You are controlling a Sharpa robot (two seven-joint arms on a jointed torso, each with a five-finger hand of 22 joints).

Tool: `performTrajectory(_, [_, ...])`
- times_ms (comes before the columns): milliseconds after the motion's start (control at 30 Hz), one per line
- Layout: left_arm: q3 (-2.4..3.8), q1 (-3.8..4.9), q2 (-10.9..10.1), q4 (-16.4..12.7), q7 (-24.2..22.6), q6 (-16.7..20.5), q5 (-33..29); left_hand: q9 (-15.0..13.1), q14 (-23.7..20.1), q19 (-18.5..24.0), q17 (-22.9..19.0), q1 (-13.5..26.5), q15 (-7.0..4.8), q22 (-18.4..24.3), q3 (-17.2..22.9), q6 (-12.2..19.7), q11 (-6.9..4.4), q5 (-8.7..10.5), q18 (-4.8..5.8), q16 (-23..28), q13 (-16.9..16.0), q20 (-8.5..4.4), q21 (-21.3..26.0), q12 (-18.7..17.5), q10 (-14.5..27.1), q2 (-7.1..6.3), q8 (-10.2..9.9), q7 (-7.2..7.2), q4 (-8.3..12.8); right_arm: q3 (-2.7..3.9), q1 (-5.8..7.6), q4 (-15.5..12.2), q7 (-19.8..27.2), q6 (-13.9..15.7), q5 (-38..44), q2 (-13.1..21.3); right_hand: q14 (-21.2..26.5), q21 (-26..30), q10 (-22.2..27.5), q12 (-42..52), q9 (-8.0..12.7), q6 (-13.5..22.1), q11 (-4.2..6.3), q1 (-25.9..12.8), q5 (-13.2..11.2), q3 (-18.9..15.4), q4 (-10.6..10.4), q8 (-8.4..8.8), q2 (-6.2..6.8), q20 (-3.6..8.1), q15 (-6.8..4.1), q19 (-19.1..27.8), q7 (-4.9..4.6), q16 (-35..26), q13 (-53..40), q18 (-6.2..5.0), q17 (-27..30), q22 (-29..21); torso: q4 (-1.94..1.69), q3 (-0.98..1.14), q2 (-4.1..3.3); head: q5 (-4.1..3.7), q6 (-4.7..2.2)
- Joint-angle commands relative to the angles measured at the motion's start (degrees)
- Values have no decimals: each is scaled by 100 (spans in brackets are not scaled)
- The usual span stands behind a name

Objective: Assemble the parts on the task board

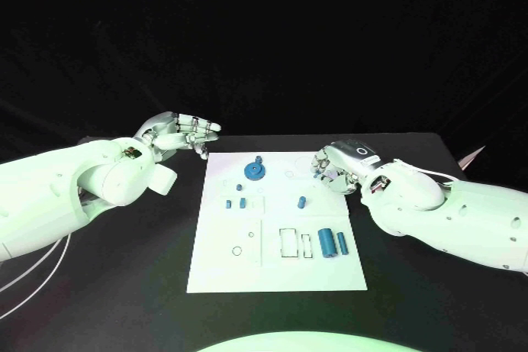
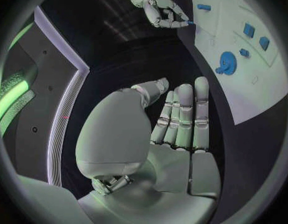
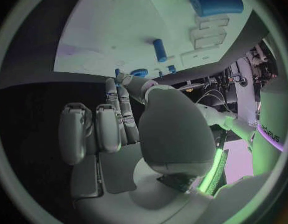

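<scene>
The white task board [image 1: 275,272] lies in the middle of the table. On it are a blue gear [image 1: 255,169], several small blue pieces [image 1: 236,203], a blue peg [image 1: 301,202] and two blue cylinders [image 1: 326,242] near the right edge. My left hand [image 1: 181,134] hovers off the board's far left corner, fingers straight and close together, palm bare [image 2: 175,134]. My right hand [image 1: 336,169] hangs over the board's far right edge with fingers curled; its fingertips pinch a small blue part [image 2: 191,22].
Two small rings [image 1: 236,250] and outlined rectangular slots [image 1: 287,243] mark the board's near half. Black table [image 1: 418,298] surrounds the board on all sides. Both white forearms reach in from the sides.
</scene>
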State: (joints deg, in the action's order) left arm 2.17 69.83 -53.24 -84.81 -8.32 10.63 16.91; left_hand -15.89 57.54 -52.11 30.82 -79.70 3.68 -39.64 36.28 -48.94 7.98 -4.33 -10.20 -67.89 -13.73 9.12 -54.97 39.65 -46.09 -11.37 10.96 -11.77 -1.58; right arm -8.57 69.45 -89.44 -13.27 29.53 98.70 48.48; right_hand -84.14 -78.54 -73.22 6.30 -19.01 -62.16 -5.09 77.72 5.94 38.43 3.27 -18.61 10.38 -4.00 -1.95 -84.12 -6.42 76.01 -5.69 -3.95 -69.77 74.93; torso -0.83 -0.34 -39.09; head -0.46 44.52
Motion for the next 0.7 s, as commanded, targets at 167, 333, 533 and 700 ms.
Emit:
performTrajectory(167, [6,4,45,18,-69,-86,-12,5,10,-47,7,-7,-1,-1,-34,-5,-4,5,-46,-22,5,-8,-25,20,-12,43,-32,-14,-10,10,-18,-611,317,455,-188,-36,-232,-23,-332,22,-7,-28,298,44,38,5,39,-32,-75,45,-38,-81,5,33,-276,85,-13,247,-1,8,-3,95,-18])
performTrajectory(333, [5,3,102,51,-68,-101,-12,5,10,-47,7,-7,-1,-1,-34,-5,-4,5,-46,-22,5,-8,-25,20,-12,43,-32,-14,-10,8,-87,-862,352,385,-220,-254,-231,-19,-333,22,-8,-29,298,43,40,7,41,-33,-74,46,-39,-79,5,28,-277,84,-5,242,-17,-8,12,201,4])
performTrajectory(533, [2,3,173,78,-74,-106,-12,7,5,-49,8,-7,-1,0,-36,-2,-2,3,-45,-21,10,-9,-23,17,-4,44,-36,-15,-12,-18,-210,-893,366,142,-228,-551,-230,-5,-332,19,-10,-27,297,41,45,13,45,-32,-74,47,-39,-72,3,24,-281,80,5,227,-14,-16,9,376,35])
performTrajectory(700, [-2,5,245,115,-68,-103,-11,7,5,-49,8,-7,-1,0,-36,-2,-2,3,-45,-21,10,-9,-23,17,-4,44,-36,-15,-12,-37,-346,-823,332,-197,-219,-752,-229,5,-325,13,-12,-21,294,37,46,20,48,-29,-76,48,-39,-67,-1,19,-284,76,14,215,-15,-13,0,562,106])
